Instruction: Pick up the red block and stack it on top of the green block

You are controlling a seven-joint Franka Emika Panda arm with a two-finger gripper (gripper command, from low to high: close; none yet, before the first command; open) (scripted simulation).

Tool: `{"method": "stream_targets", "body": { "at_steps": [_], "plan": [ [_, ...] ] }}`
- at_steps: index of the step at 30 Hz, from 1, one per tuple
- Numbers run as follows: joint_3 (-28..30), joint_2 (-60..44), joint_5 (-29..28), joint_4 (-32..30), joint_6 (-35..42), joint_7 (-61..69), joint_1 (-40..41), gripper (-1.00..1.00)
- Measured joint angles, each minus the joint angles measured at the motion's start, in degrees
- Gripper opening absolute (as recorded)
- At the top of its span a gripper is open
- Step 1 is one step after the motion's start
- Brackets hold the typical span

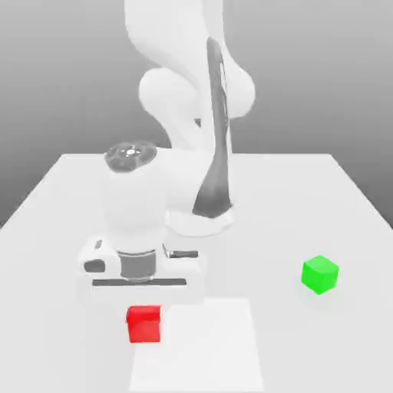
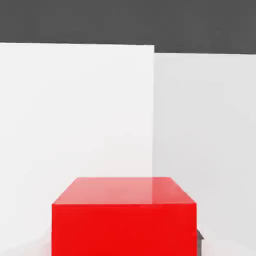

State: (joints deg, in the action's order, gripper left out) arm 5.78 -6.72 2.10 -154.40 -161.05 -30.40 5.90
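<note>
Jaws [image 1: 144, 313] closed on the red block [image 1: 144, 325], gripping it from above. Red block sits directly under the hand, between the jaws, at the edge of the white sheet [image 1: 207, 345]. Green block [image 1: 319, 275] on the bench [image 1: 307, 338], well apart, toward the exterior view's right.

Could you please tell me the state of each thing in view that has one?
Gripper: shut on the red block, pointing down.
Red block: gripped, not stacked on the green one; whether it has left the surface, I cannot tell.
Green block: resting on the table, nothing on top.
Arm: bent, reaching down to the red block.
White square: flat on the table.
</note>
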Motion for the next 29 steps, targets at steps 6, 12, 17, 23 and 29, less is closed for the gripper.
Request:
{"method": "stream_targets", "body": {
  "at_steps": [6,12,17,23,29],
  "plan": [
    [-6.26,7.69,2.09,-3.07,4.26,6.59,-12.5,-1.0],
    [-12.42,13.49,4.47,-6.62,6.31,15.24,-24.44,-1.0],
    [-19.33,17.77,5.36,-9.66,7.7,21.69,-34.35,-1.0],
    [-22.29,11.74,0.8,-10.34,1.17,20.56,-36.11,-1.0],
    [-21.3,4.51,-5.32,-10.19,-5.61,16.36,-35.47,1.0]
  ]
}}
